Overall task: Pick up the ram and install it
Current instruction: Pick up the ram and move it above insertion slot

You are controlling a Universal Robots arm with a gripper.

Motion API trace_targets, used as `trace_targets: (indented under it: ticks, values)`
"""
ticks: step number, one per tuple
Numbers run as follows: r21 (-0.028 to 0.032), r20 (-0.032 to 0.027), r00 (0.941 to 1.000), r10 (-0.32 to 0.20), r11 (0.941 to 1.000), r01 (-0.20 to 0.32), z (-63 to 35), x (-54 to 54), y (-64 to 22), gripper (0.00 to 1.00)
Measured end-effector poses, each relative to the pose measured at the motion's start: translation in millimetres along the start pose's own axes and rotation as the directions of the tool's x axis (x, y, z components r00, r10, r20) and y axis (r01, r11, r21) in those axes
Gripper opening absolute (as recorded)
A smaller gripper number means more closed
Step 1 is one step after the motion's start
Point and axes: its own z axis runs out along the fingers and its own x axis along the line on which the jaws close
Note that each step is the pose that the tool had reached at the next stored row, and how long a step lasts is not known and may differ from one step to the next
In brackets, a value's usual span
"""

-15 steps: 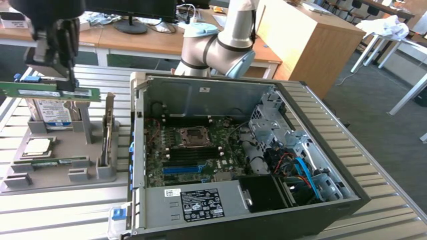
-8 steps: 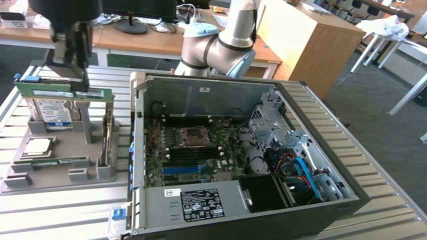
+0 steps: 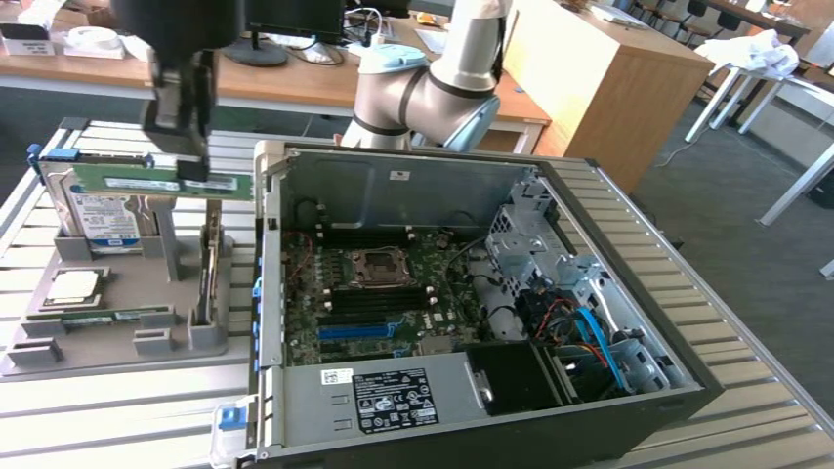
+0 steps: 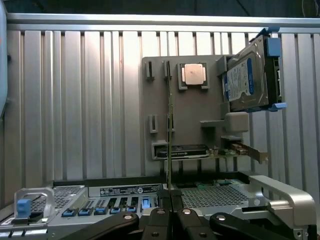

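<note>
The open computer case (image 3: 391, 191) fills the exterior view's right. Beside it, the grey holder (image 3: 111, 342) carries an upright hard drive (image 3: 102, 215). The gripper (image 3: 191, 172) pinches the ram (image 3: 124, 183) level above the holder, just before the drive; a processor (image 3: 76, 285) lies below.

An open computer case (image 3: 391, 186) sits beside a grey holder (image 3: 117, 342) (hard drive (image 3: 102, 213) upright, processor (image 3: 76, 286) flat).

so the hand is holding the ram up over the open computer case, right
No. The hand holds the ram, but over the grey parts holder, beside the open computer case rather than over it; the exterior view shows it.
</note>
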Motion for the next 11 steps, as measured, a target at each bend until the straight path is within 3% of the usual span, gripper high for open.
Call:
trace_targets:
  ticks: [1, 11]
  values:
    - [0.0, 0.0001, 1.0, 0.0, 1.0, 0.0, -0.2, -0.3, -6.3, 0.11]
    - [-0.0003, -0.0001, 1.0, -0.005, 1.0, 0.005, -1.5, -1.6, -32.9, 0.11]
